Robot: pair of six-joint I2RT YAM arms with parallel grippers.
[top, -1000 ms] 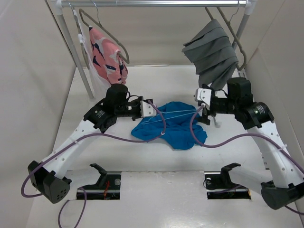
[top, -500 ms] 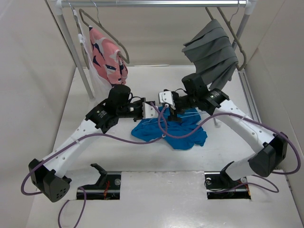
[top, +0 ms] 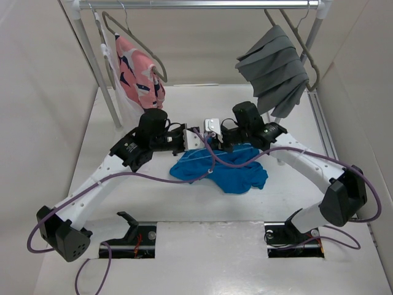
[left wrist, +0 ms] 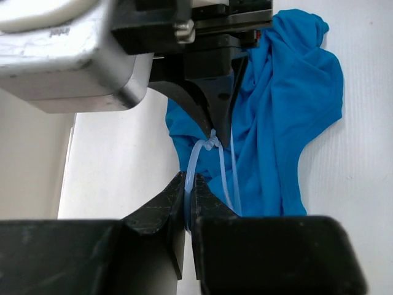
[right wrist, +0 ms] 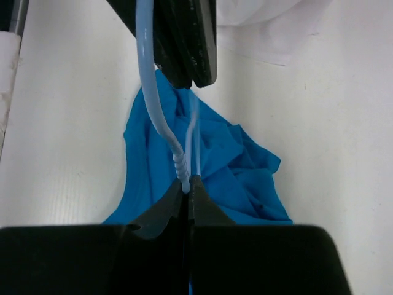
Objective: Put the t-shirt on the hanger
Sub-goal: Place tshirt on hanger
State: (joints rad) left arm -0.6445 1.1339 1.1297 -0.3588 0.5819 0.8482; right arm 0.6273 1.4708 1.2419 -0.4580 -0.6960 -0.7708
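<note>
The bright blue t-shirt (top: 230, 171) lies crumpled on the table between the two arms, also in the left wrist view (left wrist: 282, 104) and the right wrist view (right wrist: 236, 175). The thin light-blue wire hanger (left wrist: 196, 163) hangs above it. My left gripper (left wrist: 187, 198) is shut on the curved hook wire. My right gripper (right wrist: 188, 183) is shut on the twisted neck of the hanger (right wrist: 149, 92). In the top view the left gripper (top: 189, 141) and right gripper (top: 207, 136) meet tip to tip over the shirt's far left edge.
A clothes rack rail (top: 196, 4) crosses the back, its left post (top: 98, 67) standing near my left arm. A pink garment with navy marks (top: 140, 72) and a pleated grey garment (top: 274, 67) hang on thick grey-brown hangers. Purple cables (top: 153, 178) trail over the shirt.
My right arm swung left from the shirt's right side to the hanger neck and went from open to shut on it. The left gripper kept its hold and place.
</note>
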